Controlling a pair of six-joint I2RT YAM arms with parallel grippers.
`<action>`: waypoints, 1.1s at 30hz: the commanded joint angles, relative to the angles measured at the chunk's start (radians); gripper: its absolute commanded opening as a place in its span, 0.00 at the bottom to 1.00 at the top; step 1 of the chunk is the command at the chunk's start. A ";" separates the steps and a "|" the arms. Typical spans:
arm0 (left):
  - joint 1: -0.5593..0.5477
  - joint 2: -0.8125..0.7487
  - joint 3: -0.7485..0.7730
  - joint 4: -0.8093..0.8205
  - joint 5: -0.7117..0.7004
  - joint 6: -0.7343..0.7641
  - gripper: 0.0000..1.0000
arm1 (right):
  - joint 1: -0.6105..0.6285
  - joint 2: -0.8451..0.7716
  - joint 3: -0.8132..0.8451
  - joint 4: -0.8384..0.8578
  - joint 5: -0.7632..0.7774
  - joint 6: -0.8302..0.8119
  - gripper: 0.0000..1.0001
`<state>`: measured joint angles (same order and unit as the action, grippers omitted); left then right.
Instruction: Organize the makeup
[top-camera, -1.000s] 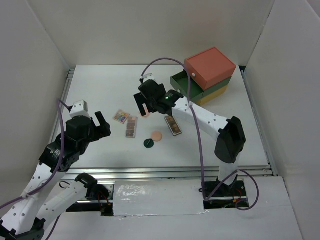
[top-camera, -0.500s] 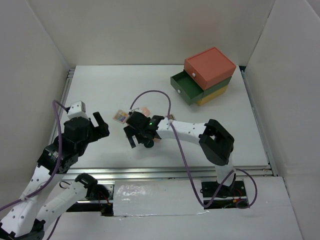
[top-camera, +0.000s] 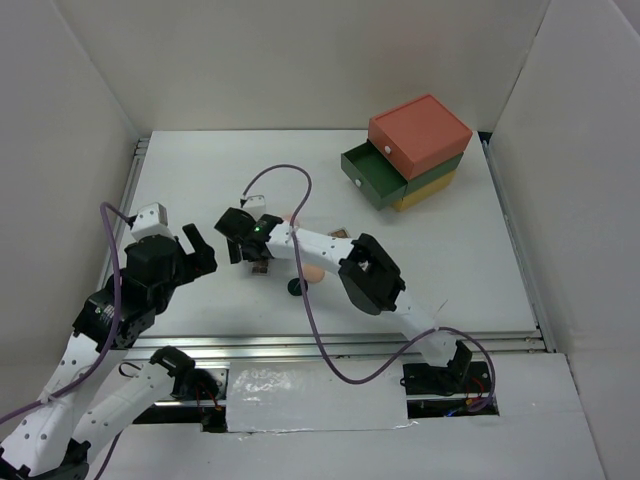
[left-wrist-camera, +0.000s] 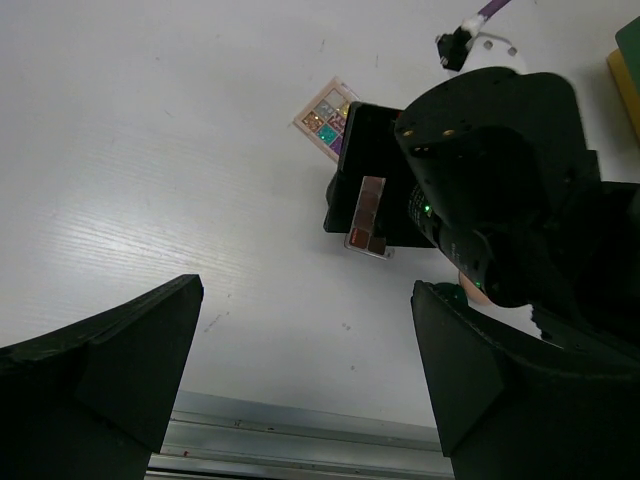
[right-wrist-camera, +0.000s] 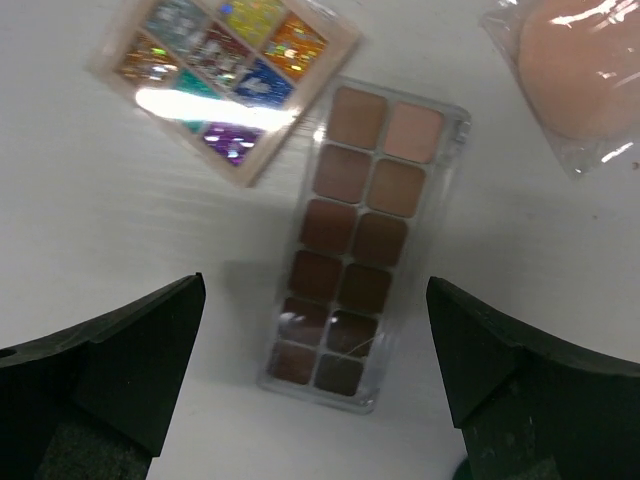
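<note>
— Palette under the right gripper (right-wrist-camera: 315, 300), the long brown palette (right-wrist-camera: 355, 290): is that the one it's after?

— Looks so to me. That gripper hangs straight over it, fingers (right-wrist-camera: 100, 370) spread as wide as they go and holding nothing. The palette lies flat on the table (top-camera: 200, 180), left of the middle, dead between the two fingers.

— Which way does it run?

— Lengthways down the gap between the fingers, a touch tilted, so the jaws would close across its narrow width. I'd judge closing them is all that's wanted.

— And the left gripper (left-wrist-camera: 308, 300)?

— Wide open too, and empty, off to the left and nearer us. The right one is plainly closer.

— From above I can barely see that palette.

— No, the right wrist covers it there. The right wrist camera shows all of it. The small multicolour palette (right-wrist-camera: 225, 85) sits at its far-left corner, touching or just short, I can't tell. A peach compact (right-wrist-camera: 585, 75) in a clear wrapper lies off to its far right. Only the overhead view gives you the whole drawer box (top-camera: 415, 150) far right with its green drawer (top-camera: 372, 178) pulled out. It also shows a dark green disc (top-camera: 296, 287) just near of the palette.
</note>
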<state>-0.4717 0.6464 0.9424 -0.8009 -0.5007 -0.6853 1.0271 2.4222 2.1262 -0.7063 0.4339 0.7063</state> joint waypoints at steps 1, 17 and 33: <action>0.002 -0.002 0.013 0.016 -0.006 0.001 0.99 | -0.022 0.012 0.026 -0.099 0.072 0.065 1.00; 0.004 -0.028 0.004 0.026 0.007 0.009 0.99 | -0.038 -0.004 -0.149 0.001 -0.089 0.013 0.37; 0.002 -0.025 0.001 0.034 0.021 0.016 0.99 | -0.074 -0.601 -0.445 0.285 -0.089 -0.412 0.25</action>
<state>-0.4717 0.6304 0.9421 -0.7994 -0.4911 -0.6838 0.9810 1.9499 1.6493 -0.4885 0.2852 0.4286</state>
